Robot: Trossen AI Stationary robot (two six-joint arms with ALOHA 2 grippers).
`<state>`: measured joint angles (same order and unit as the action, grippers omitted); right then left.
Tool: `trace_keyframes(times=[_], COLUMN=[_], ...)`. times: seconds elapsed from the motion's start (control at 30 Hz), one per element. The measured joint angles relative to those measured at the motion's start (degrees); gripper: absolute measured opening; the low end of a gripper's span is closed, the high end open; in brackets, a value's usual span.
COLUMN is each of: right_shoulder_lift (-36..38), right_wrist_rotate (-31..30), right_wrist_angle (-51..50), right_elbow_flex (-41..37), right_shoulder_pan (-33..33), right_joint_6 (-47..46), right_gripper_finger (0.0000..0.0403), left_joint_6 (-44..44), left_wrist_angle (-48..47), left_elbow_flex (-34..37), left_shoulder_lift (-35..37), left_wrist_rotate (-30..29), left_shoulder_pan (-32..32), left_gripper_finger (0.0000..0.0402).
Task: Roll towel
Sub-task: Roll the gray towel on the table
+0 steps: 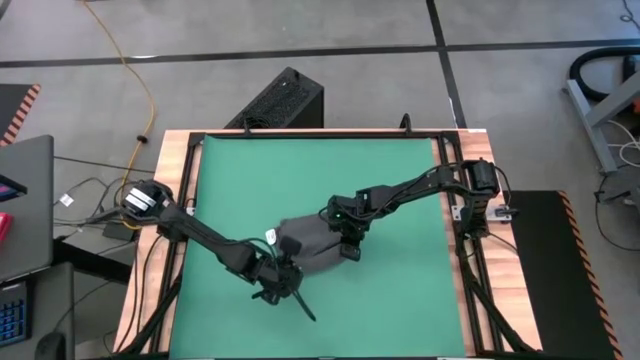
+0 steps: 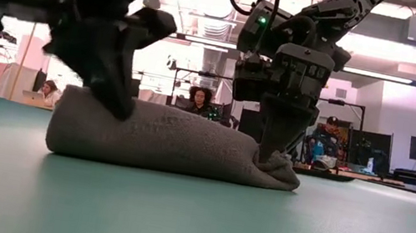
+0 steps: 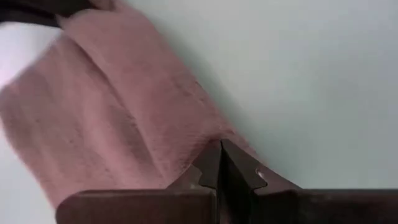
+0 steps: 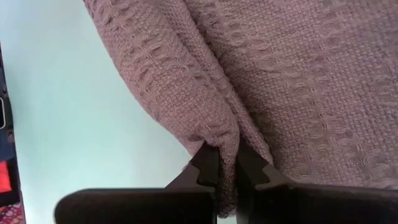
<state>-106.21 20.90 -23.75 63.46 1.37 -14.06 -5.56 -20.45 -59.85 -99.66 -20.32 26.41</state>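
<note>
We see the dark grey soft cloth towel lying as a low, loosely rolled bundle on the green mat. The right gripper has its jaws clamped on a fold at one end of the roll. The left gripper has its jaws together at the other end; whether any cloth sits between them is hard to tell. Risks, as we judge them: the thin pinch slips, or the ends move unevenly and the roll skews or unwinds. Nothing else lies near the jaws. People sit at desks well behind them.
</note>
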Motion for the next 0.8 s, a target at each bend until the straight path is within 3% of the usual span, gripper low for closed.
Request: trace_keyframes(times=[0.23,0.33,0.6,0.73,0.8], right_shoulder_lift=[0.02,0.02,0.02,0.02,0.02], right_wrist_rotate=[0.04,0.11,1.88,2.46,2.48], right_wrist_angle=[-0.15,-0.31,-1.01,-0.85,-1.06], right_elbow_flex=[0.0,0.0,0.0,0.0,0.0], right_shoulder_pan=[-0.16,-0.18,-0.16,-0.16,-0.16], right_joint_6=[0.17,0.17,0.43,0.37,-0.71], right_gripper_finger=[0.003,0.003,0.003,0.0031,0.0053], left_joint_6=[-0.6,1.04,3.27,4.59,5.32], left_wrist_angle=[0.36,4.07,8.33,12.18,13.2], left_elbow_flex=[1.23,3.66,9.94,12.86,13.73], left_shoulder_lift=[1.31,1.31,1.38,1.6,1.6], left_wrist_rotate=[0.95,4.2,5.34,10.4,12.26], left_shoulder_pan=[-2.61,-3.94,-6.78,-8.97,-9.67], left_gripper_finger=[0.0,0.0,0.0,0.0,0.0])
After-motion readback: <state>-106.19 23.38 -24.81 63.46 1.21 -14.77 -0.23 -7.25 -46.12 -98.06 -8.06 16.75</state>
